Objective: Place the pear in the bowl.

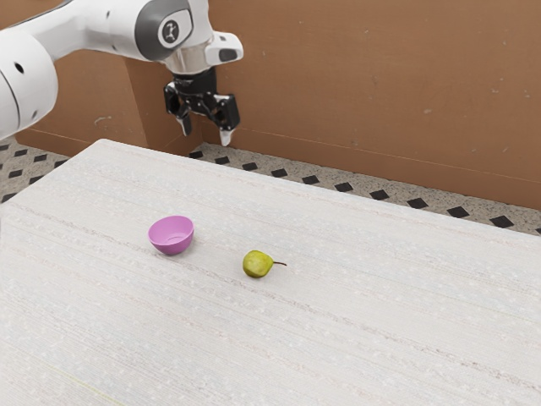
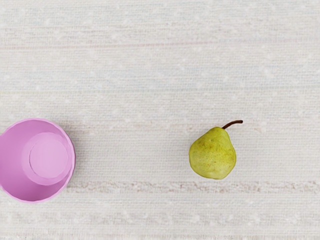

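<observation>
The pear (image 1: 257,264) is on the pale counter (image 1: 380,338), well below the pincer (image 1: 205,133), whose fingers stand wide apart, gripping nothing. Its stem points to the exterior view's right; the upright pink bowl (image 1: 172,235) sits to that view's left, slightly farther.

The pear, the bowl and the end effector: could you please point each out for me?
pear (image 2: 213,156): wrist view, middle of its body
bowl (image 2: 48,158): wrist view, inside bottom
end effector (image 1: 204,135): exterior view, between its fingertips
</observation>
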You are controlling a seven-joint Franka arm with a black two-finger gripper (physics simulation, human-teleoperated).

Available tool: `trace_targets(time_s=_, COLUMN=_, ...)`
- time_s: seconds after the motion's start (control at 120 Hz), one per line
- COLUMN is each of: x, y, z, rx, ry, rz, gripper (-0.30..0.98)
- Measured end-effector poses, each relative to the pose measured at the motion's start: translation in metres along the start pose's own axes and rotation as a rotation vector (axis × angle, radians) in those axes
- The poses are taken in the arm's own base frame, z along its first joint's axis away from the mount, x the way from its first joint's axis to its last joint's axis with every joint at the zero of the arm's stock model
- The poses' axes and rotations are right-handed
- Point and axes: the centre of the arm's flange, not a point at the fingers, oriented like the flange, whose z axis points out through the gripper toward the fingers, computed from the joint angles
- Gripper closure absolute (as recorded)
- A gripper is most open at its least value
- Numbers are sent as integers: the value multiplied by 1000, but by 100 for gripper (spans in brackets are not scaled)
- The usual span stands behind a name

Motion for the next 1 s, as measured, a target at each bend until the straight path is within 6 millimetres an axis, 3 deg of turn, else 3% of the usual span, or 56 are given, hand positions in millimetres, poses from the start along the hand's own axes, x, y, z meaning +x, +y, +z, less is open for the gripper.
trace_targets(time_s=0.2, x=-7, y=0, z=24, rx=9, ry=-77, rz=-54, gripper=0)
trace_targets(time_s=0.342, x=-6, y=-11, z=82, rx=-15, ry=-149, rz=-119, gripper=0)
trace_targets(time_s=0.667, x=8, y=18, z=200, rx=-164, ry=-276, rz=-200, gripper=2)
trace_targets(time_s=0.875, x=9, y=29, z=225, rx=-246, ry=-290, rz=-142, gripper=5)
trace_targets(time_s=1.0, x=0, y=33, z=238, rx=-224, ry=-317, rz=-59, gripper=6)
